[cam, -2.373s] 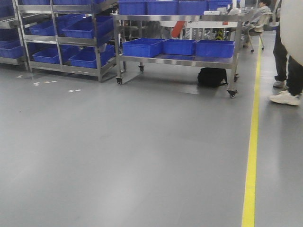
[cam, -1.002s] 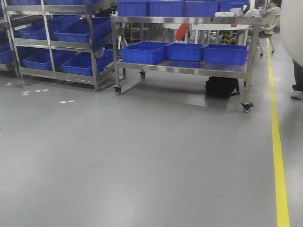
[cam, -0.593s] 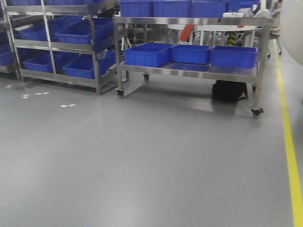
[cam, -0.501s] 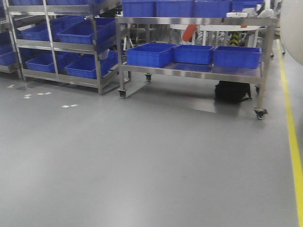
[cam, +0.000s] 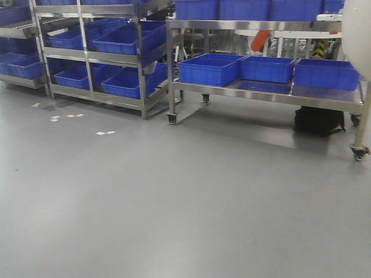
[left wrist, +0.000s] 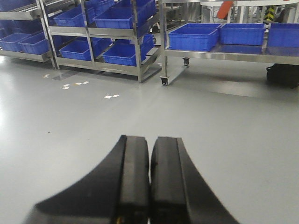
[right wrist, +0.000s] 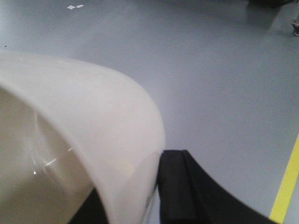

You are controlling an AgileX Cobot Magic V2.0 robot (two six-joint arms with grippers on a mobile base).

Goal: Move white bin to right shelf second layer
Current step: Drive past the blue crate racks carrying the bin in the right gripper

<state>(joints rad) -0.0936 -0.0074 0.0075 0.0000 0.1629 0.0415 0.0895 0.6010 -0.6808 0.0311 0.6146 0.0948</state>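
Observation:
My right gripper is shut on the wall of the white bin. One black finger is outside the wall and one is inside, and the bin hangs above the grey floor. The bin's glossy cream inside faces the right wrist camera. In the front view the bin shows as a pale curve at the right edge. My left gripper is shut and empty above the floor. I cannot make out the roller-track shelf level in these views.
A steel rack with several blue crates stands at the back left. A wheeled steel cart holds blue crates, with a black bag under it. A yellow floor line runs at the right. White floor marks lie near the rack.
The rack and cart have slid to the right and grown nearer in the front view. The walking person and the yellow line have left that view.

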